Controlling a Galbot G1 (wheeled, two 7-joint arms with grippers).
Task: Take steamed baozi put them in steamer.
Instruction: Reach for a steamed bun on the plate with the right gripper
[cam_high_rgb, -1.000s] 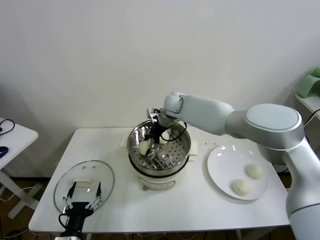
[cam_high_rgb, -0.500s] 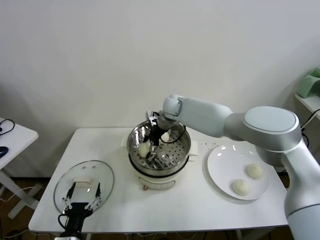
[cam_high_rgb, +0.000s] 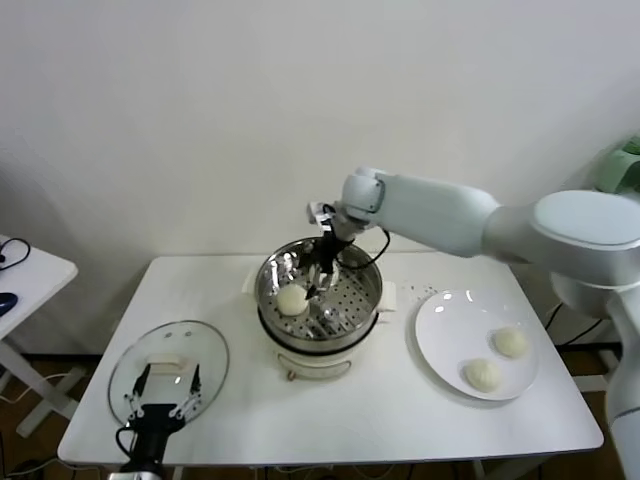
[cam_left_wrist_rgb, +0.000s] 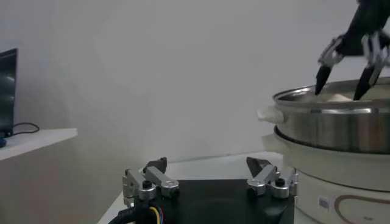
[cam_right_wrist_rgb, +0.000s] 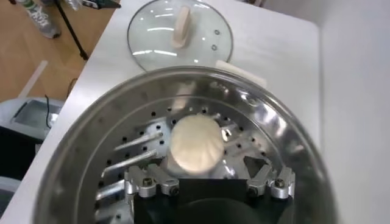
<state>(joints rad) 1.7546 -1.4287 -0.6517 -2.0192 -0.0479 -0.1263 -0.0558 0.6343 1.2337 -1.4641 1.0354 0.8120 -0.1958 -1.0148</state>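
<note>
The steel steamer (cam_high_rgb: 362, 292) sits on its white cooker base at the table's middle. One cream baozi (cam_high_rgb: 291, 300) rests on its perforated floor, left of centre. My right gripper (cam_high_rgb: 319, 283) hangs just above the basket, open, holding nothing. In the right wrist view the baozi (cam_right_wrist_rgb: 195, 143) lies free on the steamer (cam_right_wrist_rgb: 82, 143) floor beyond the spread right gripper (cam_right_wrist_rgb: 204, 171). Two more baozi (cam_high_rgb: 510, 342) (cam_high_rgb: 483, 375) lie on the white plate (cam_high_rgb: 440, 330). My left gripper (cam_high_rgb: 161, 397) is parked open at the near left, over the glass lid.
The flat glass lid (cam_high_rgb: 170, 352) with a white knob lies on the table's near left. A side table edge (cam_high_rgb: 30, 265) shows at far left. From the left wrist view the steamer (cam_left_wrist_rgb: 332, 125) stands ahead of the left gripper (cam_left_wrist_rgb: 207, 172).
The right gripper has opened and let the baozi go into the steamer. It then lifted a little and drew toward the right. The left arm has not moved.
</note>
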